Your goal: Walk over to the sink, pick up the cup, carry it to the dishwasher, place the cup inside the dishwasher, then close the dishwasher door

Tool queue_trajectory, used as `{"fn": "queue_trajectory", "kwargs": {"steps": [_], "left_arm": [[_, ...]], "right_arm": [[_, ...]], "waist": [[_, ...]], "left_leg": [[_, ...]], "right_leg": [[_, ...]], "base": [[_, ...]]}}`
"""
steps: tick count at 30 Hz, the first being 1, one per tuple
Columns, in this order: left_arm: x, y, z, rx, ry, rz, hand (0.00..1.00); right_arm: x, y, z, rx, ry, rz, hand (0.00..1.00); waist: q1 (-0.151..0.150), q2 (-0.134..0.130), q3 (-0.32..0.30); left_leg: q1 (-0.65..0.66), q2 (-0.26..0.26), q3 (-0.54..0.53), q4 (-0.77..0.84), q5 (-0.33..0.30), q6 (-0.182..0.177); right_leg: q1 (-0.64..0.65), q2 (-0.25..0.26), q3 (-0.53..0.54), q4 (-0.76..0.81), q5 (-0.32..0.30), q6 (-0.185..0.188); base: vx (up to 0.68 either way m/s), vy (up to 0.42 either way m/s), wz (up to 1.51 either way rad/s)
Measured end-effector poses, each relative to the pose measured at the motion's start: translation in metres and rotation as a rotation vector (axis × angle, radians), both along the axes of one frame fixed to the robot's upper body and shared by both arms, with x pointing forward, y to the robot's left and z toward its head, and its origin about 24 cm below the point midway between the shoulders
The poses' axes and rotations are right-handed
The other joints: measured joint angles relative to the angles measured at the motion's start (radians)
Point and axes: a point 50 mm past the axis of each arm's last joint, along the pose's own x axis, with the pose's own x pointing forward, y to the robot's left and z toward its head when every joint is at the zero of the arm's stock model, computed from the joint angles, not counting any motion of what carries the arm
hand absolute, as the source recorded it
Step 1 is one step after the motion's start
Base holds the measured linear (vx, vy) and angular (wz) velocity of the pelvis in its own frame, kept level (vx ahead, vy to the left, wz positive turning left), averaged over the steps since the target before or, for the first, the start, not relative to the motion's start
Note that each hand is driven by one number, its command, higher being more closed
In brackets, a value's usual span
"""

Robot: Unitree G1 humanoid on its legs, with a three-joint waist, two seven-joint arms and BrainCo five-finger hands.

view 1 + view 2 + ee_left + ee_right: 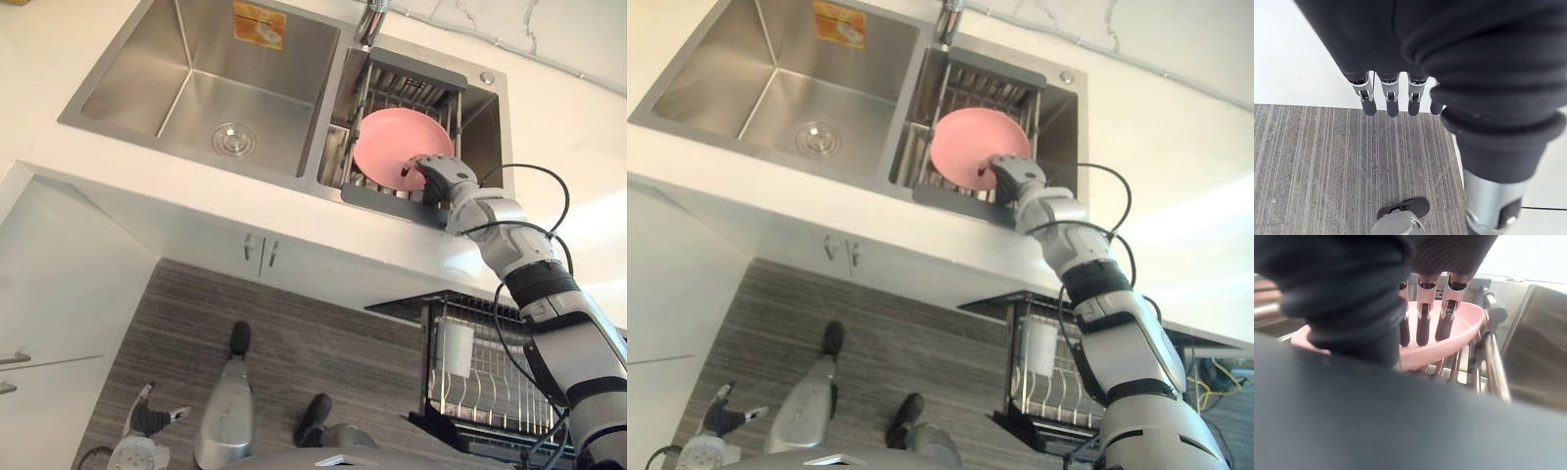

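**Right hand (pixel 441 178) laid on a pink plate (pixel 390 145), not a cup, in the sink's drying rack**

The plate is propped at a tilt in the wire rack (pixel 411 86) set in the right basin of the sink (pixel 186 93), just inside the tabletop (pixel 554 113) edge. The right hand's fingers (pixel 1423 328) are partly curled over the near rim and laid against the inner face, with nothing clenched round it. The left hand (pixel 1391 95) hangs low over the floor, fingers released. The plate is judged light and stiff, but smooth and probably slippery, and breakable if it is ceramic. A hold is best taken at the rim — fingers inside, thumb pressed behind — and the plate lifted clear of the wires before it is carried to the pulled-out dishwasher rack (pixel 490 367).
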Motion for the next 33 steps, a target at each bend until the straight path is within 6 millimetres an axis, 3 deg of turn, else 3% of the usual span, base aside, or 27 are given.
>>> {"fn": "queue_trajectory", "kwargs": {"steps": [15, 24, 30, 33], "left_arm": [[0.002, -0.004, 0.0, 0.009, -0.012, -0.02, 0.0], [0.005, -0.003, 0.003, 0.042, -0.048, -0.014, 0.0], [0.003, -0.003, 0.003, 0.062, -0.05, -0.019, 0.0], [0.003, -0.003, 0.004, 0.066, -0.06, -0.02, 0.0]], "right_arm": [[0.0, 0.005, -0.002, -0.073, -0.07, 0.014, 1.0], [-0.01, 0.006, 0.002, -0.015, -0.257, 0.038, 1.0], [-0.024, -0.003, 0.05, 0.151, -0.632, 0.001, 1.0], [-0.027, -0.006, 0.056, 0.174, -0.709, -0.013, 1.0]], "waist": [[0.002, 0.0, 0.0], [-0.008, 0.0, 0.0], [-0.028, 0.0, 0.0], [-0.031, 0.001, -0.001]], "left_leg": [[0.0, 0.0, -0.001, 0.0, 0.001, 0.002], [0.002, 0.0, -0.001, 0.0, 0.003, 0.001], [0.014, 0.0, 0.001, 0.0, -0.004, -0.005], [0.016, 0.0, 0.005, 0.0, -0.005, -0.005]], "right_leg": [[0.0, 0.0, -0.002, 0.003, 0.0, 0.0], [0.004, 0.0, -0.003, 0.003, 0.0, 0.0], [0.015, 0.0, -0.002, 0.003, 0.0, 0.001], [0.015, -0.001, 0.0, 0.004, 0.0, 0.001]], "base": [[0.0, 0.0, 0.0], [0.0, 0.0, 0.0], [0.0, 0.0, 0.0], [0.0, 0.0, 0.0]]}}
